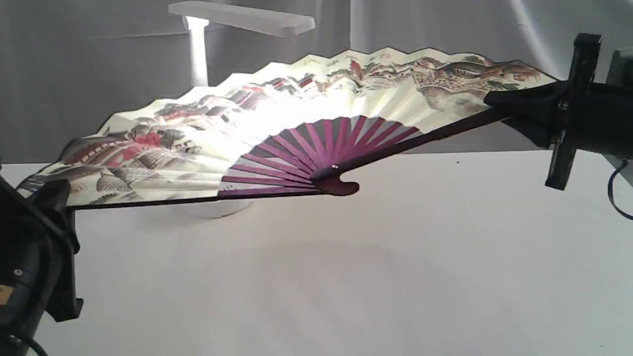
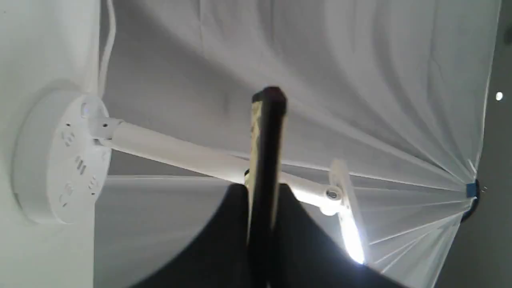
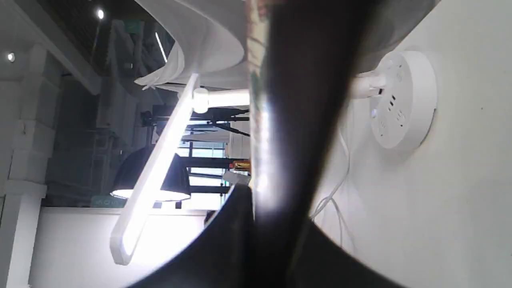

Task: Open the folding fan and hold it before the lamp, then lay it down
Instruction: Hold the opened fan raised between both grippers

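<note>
Grip: my left gripper (image 1: 52, 198) and right gripper (image 1: 502, 106) each clench one guard of the folding fan (image 1: 277, 118)
Fan: spread open, spanning gripper to gripper, lamp (image 1: 198, 54) behind it
Table (image 1: 395, 257): below both grippers

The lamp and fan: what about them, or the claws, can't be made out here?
- Exterior view: the folding fan hides the lower stem and most of the base of the lamp.
- Exterior view: lamp glare washes out the painting mid-fan.
- Left wrist view: fan seen edge-on, painting unseen; left claw a dark blur.
- Right wrist view: right claw and fan guard merge into one dark blur near the lens.
</note>
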You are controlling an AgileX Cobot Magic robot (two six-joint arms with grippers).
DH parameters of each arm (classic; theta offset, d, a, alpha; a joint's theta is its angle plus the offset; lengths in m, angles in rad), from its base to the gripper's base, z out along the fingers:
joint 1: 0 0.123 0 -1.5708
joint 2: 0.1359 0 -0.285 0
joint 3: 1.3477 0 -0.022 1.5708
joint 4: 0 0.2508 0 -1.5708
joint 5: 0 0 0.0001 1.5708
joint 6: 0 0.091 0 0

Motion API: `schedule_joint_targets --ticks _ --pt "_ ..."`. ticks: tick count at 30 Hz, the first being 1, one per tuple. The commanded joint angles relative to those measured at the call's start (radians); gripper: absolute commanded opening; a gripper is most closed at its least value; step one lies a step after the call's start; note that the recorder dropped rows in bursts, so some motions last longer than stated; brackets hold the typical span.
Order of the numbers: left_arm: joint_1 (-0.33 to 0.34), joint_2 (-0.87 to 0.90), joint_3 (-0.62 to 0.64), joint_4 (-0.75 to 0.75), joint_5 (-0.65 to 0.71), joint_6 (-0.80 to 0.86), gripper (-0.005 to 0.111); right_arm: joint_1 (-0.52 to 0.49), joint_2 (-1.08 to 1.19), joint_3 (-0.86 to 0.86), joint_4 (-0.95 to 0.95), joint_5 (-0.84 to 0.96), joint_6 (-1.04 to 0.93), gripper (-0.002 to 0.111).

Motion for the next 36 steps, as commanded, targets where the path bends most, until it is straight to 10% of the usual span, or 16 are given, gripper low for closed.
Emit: schedule_joint_targets --ticks 1,36 --pt "0.06 -0.049 0.012 -0.109 -0.072 0.038 0.0 -0.01 -0.026 -0.005 0.01 -0.06 -0.017 0.0" --pt "0.104 -0.108 0.065 -0.061 -0.072 0.019 0.0 0.048 -0.037 -0.005 0.01 -0.091 0.01 0.0"
